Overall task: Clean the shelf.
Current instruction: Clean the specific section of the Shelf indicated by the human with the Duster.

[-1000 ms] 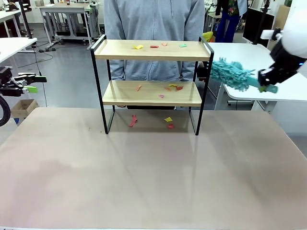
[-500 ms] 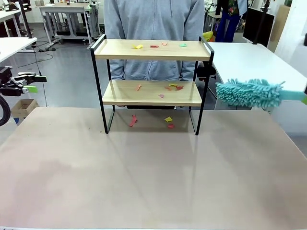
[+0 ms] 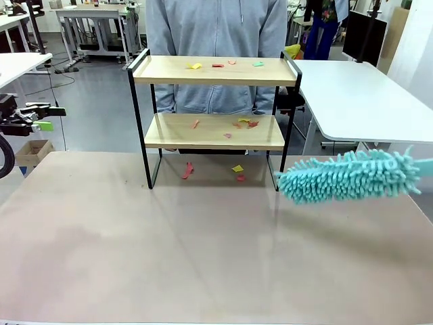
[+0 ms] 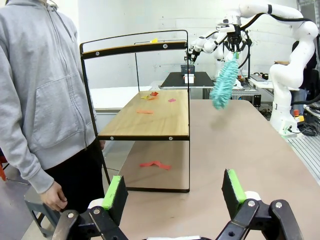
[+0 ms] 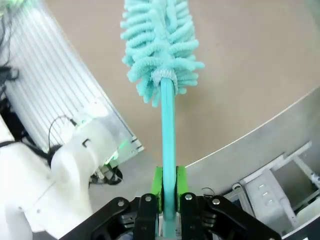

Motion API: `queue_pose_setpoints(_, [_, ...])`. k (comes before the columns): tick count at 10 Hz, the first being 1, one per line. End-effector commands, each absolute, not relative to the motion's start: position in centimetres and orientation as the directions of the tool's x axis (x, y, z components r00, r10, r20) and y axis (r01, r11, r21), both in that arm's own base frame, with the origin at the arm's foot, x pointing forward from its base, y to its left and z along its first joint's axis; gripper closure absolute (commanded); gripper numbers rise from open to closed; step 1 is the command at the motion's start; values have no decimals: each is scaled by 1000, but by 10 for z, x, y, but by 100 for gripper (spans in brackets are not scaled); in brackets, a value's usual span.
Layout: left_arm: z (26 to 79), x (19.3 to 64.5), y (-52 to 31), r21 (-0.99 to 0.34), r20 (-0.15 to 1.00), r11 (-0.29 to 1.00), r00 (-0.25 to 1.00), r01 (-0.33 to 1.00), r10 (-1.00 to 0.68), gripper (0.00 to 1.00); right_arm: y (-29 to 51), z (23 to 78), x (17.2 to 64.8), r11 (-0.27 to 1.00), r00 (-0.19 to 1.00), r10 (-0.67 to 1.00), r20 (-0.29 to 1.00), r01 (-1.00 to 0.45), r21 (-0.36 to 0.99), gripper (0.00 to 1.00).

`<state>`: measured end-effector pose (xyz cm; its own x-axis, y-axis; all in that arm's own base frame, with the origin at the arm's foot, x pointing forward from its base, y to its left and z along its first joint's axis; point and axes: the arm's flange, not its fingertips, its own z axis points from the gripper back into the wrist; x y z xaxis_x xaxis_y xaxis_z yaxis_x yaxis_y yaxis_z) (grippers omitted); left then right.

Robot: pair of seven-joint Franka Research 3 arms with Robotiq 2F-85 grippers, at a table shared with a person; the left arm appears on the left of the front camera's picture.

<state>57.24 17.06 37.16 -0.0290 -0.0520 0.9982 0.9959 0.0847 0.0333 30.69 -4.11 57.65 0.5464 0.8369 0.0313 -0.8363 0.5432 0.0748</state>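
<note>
Our right gripper [image 5: 168, 186] is clamped on the duster [image 5: 161, 45] by its thin, stiff handle; the fluffy head ahead is soft. Beyond it stands the shelf [image 3: 176, 132], strewn with paper scraps [image 3: 243, 122]. It is probably light enough to shift, so we should sweep gently. Our left gripper [image 4: 172, 192] hangs open.

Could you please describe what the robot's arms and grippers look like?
The right arm is white, made of rounded, jointed segments. The left gripper is black with angular linkages, round silver bolts and bright green pads on its two fingers. The right gripper looks the same: black fingers, green pads.
</note>
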Motion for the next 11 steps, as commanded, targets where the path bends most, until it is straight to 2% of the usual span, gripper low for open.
queue_pose_setpoints(1, [375, 571, 171, 40, 998, 85, -36, 996, -52, 0, -37, 573, 297, 407, 409, 913, -2, -909, 86, 87])
queue_pose_setpoints(4, [375, 571, 171, 40, 998, 85, -36, 996, -52, 0, -10, 559, 295, 313, 314, 949, -19, -937, 157, 87])
queue_pose_setpoints(6, [375, 571, 171, 40, 998, 85, -36, 996, -52, 0, 1, 551, 304, 354, 363, 932, 17, -918, 177, 87])
queue_pose_setpoints(7, [375, 571, 171, 40, 998, 85, -36, 996, -52, 0, -5, 557, 294, 334, 335, 942, -18, -929, 159, 87])
queue_pose_setpoints(11, [375, 571, 171, 40, 998, 85, -36, 996, -52, 0, -5, 557, 294, 334, 335, 942, -18, -929, 159, 87])
